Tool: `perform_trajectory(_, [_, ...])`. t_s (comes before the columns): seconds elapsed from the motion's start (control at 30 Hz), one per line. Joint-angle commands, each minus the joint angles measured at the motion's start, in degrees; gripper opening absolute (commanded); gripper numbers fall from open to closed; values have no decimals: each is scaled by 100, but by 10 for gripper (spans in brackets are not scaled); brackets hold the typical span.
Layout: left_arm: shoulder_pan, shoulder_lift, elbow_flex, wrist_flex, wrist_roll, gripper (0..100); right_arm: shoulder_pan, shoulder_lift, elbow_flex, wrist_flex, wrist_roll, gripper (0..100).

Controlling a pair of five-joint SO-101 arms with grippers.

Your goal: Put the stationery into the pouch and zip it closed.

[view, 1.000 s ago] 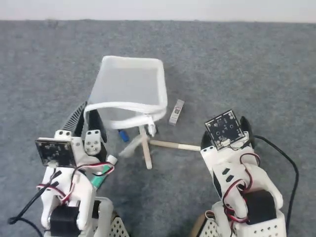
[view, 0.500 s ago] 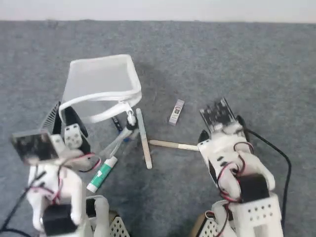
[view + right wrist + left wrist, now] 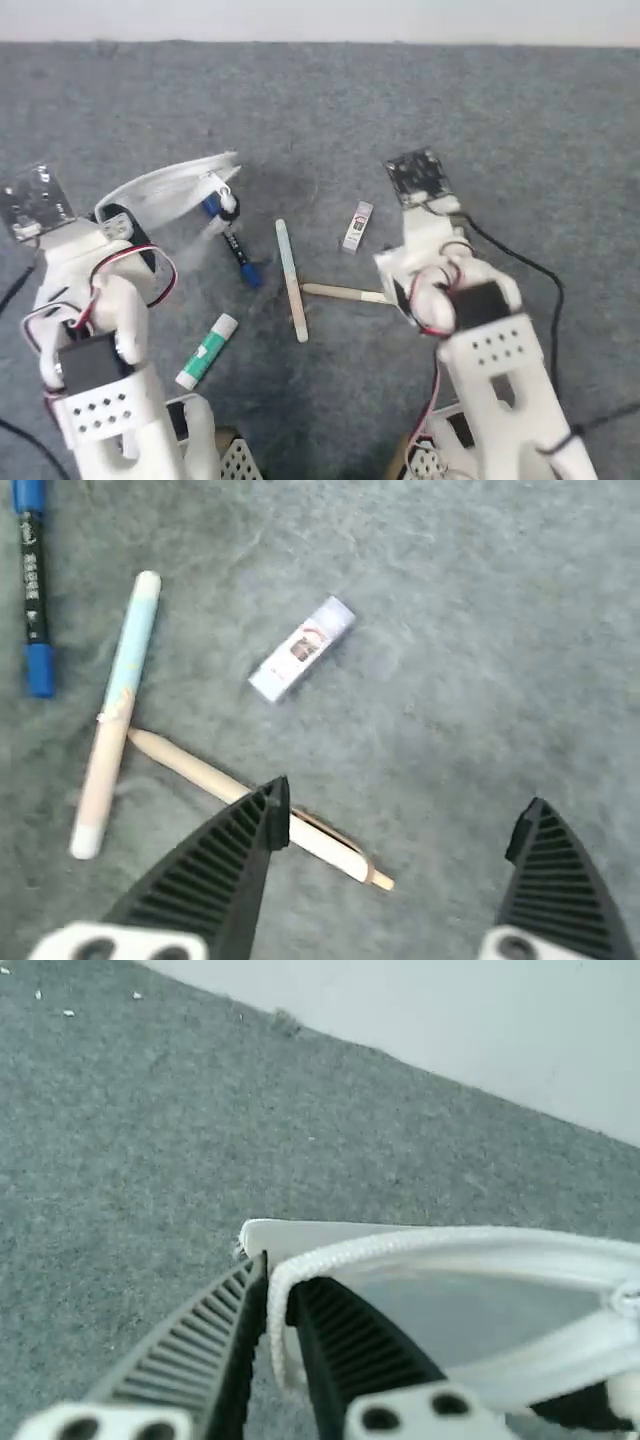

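Left gripper (image 3: pixel 268 1272) is clamping the white pouch (image 3: pixel 470 1305) by its rim; right gripper (image 3: pixel 400 810) is hanging wide apart over the beige pen (image 3: pixel 200 768), eraser (image 3: pixel 300 648) nearby; glue stick (image 3: pixel 207 350) is lying on grey carpet (image 3: pixel 500 130)

Light is even and diffuse, medium bright. Grey bench (image 3: pixel 520 120) is lit flat, edge to edge. Pouch (image 3: pixel 165 190) drops a soft, faint shadow on the bench just beside it, toward the blue pen (image 3: pixel 238 250). Shadows under the pens beyond the pouch are thin and soft-edged. White pouch and wall (image 3: pixel 450 1020) behind it read brightest. Left tool (image 3: pixel 275 1275) on the pouch rim looks matte and dark.
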Motion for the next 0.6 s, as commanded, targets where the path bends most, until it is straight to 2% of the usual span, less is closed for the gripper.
perform_trajectory(0.0, [-18,9,-198,-26,79,9,-145,655,-870,-119,-387,329])
perform_trajectory(0.57, [-18,35,-145,0,79,9,-374,4585,-3710,-295,-2092,332])
